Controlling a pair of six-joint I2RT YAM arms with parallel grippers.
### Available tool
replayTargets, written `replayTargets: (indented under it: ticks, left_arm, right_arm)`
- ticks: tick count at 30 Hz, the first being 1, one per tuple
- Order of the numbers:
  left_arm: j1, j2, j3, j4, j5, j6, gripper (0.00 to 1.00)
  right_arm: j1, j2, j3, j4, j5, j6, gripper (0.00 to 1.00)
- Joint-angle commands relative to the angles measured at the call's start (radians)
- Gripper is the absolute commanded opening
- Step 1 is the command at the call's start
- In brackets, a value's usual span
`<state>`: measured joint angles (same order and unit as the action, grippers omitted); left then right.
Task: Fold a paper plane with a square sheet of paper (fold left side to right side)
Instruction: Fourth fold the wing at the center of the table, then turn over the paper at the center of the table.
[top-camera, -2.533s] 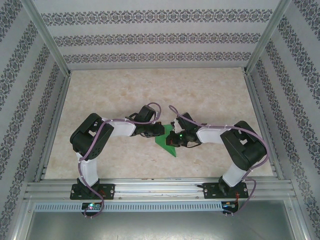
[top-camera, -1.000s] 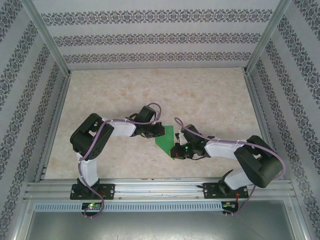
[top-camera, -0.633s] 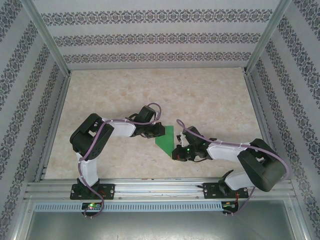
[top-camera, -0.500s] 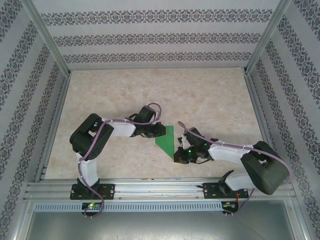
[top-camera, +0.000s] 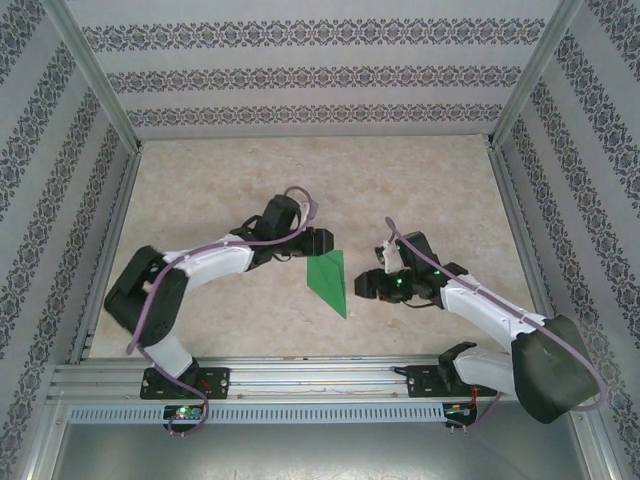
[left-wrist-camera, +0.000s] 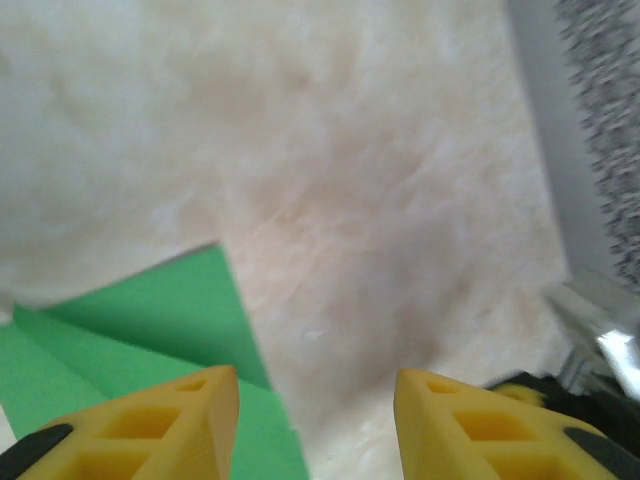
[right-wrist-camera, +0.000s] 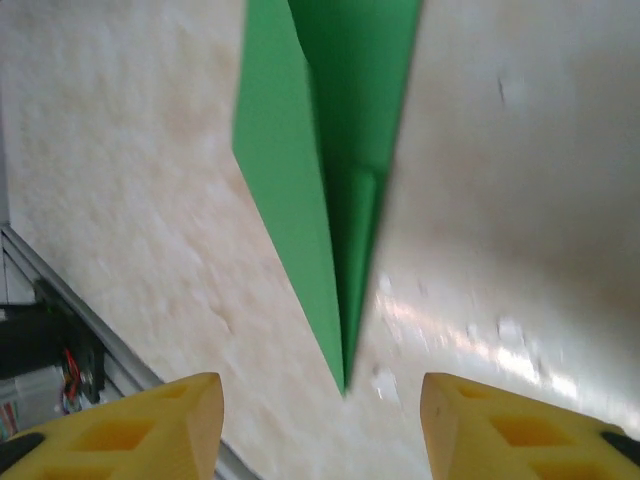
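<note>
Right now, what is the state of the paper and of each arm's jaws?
paper plane: folded to a narrow point, lying on the table, not held.
left jaws: open, nothing between them.
right jaws: open, nothing between them.

Pale beige marbled counter across the middle of the frame, walled left, right and top by white wallpaper with dark floral bands (horizontal at the top). Aluminium rails along the bottom edge. Soft, even light.
</note>
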<state>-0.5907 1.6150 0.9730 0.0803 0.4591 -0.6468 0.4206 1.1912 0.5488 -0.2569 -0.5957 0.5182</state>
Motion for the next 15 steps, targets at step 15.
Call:
replayTargets:
  ticks: [15]
  left_arm:
    - [0.117, -0.407, -0.323, 0.047, -0.120, 0.046, 0.52]
  right_arm:
    - [0.031, 0.396, 0.157, 0.262, -0.128, -0.156, 0.53]
